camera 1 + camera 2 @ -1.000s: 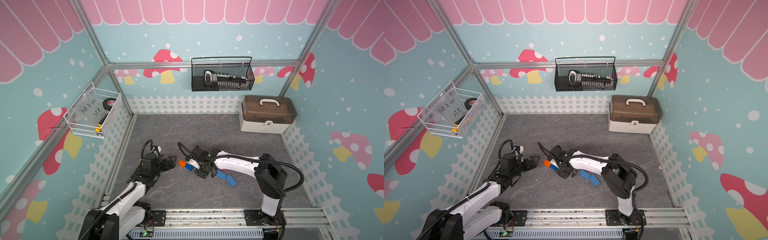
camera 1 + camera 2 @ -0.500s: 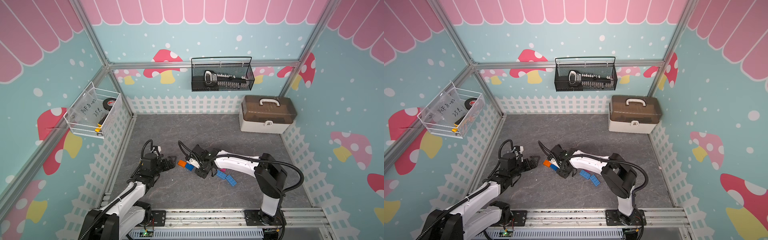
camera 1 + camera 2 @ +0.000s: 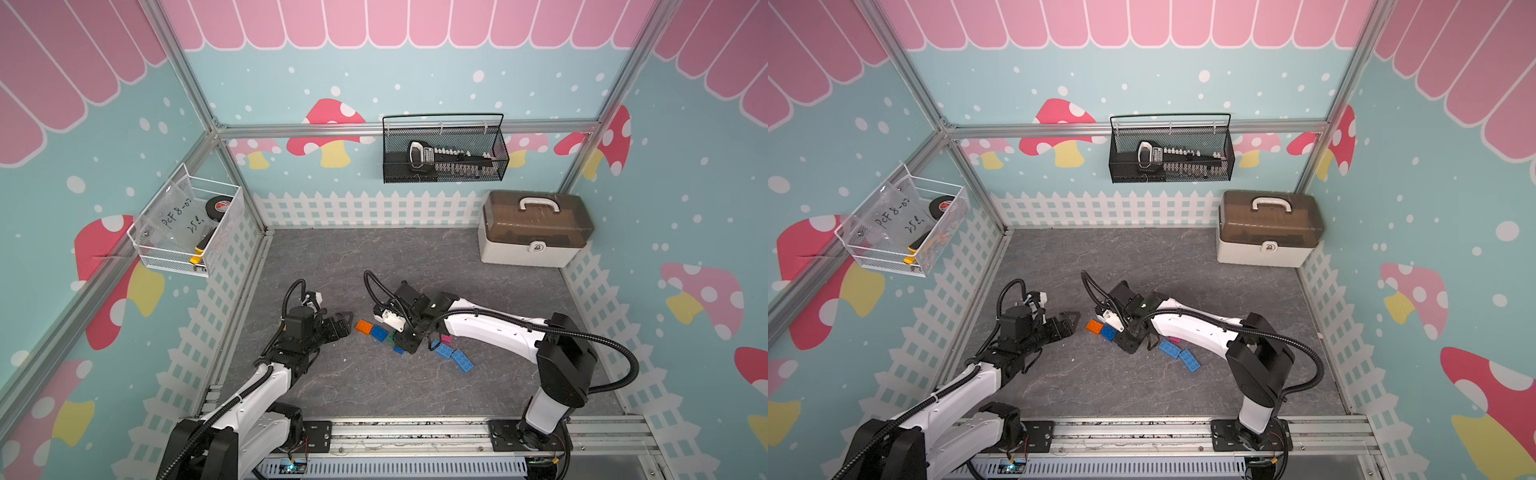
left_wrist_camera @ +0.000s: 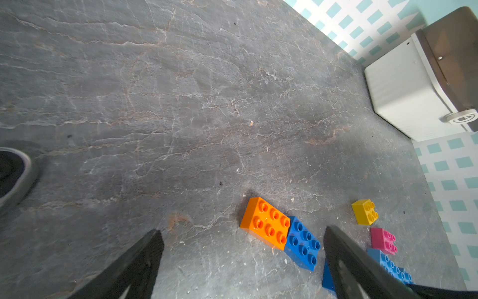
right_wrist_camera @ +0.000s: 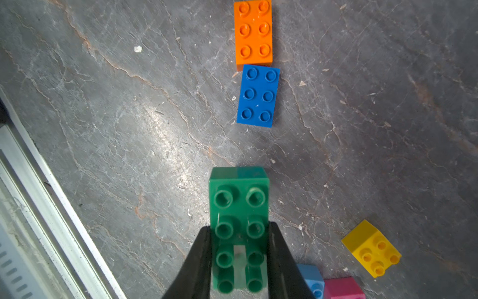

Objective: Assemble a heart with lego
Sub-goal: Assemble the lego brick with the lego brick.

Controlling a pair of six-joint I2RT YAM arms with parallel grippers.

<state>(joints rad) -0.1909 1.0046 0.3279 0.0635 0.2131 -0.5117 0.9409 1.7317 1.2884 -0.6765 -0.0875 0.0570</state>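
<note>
While pinching the green brick (image 5: 239,207), right arm (image 3: 486,330) stretches low leftward.

We find back half of mat (image 3: 374,266) bare: open passage up to fence (image 3: 365,208). Storage box (image 3: 534,232) fills back right corner. Ahead of our left gripper (image 4: 243,231), jaws wide: orange brick (image 4: 266,224) touching dark blue brick (image 4: 302,243). Right gripper (image 5: 239,227), clamped on green brick (image 5: 239,196), stands near dark blue brick. Our right arm (image 3: 490,328) stretches low across mat's right half, pink brick (image 4: 382,240) and light blue bricks (image 3: 462,360) just beside it. Bare strip along front rail (image 3: 415,428).
</note>
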